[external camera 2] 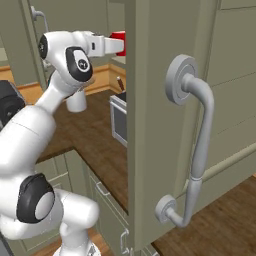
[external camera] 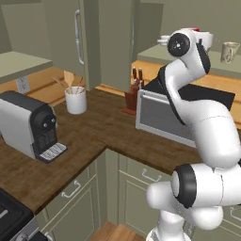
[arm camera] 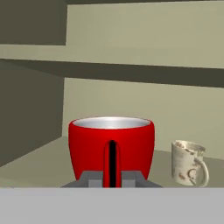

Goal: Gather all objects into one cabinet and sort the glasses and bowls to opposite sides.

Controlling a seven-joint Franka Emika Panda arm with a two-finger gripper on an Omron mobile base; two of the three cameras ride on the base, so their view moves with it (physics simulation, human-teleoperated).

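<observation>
Up at the wall cabinet [arm camera: 131, 39] I've got the arm reaching in over the shelf [arm camera: 39, 162]. Biggest thing near me is the open cabinet door [external camera 2: 165, 125] with its curved silver handle [external camera 2: 197, 140], standing just right of the arm in the right base view. Below the cabinet runs the wood counter [external camera: 94, 127], with a coffee machine [external camera: 30, 124] well off to the left of the cabinet, a white utensil crock [external camera: 75, 100] nearer, and a knife block [external camera: 133, 96] close under the shelf edge.

On the cabinet shelf: the red cup [arm camera: 111, 146] sits right in front of the gripper [arm camera: 112, 177], whose jaws are closed on the cup's handle, so I read it as held. Can't tell if the cup's base is resting on the shelf or just above it. The cream patterned mug [arm camera: 189, 162] stands on the same shelf, beside the red cup and apart from it, farther right in the hand view.

Progress, my call: cream mug already in the cabinet, red cup at placement, release not yet done. Grey mug and brown bowl still to bring, then the sorting by side.
</observation>
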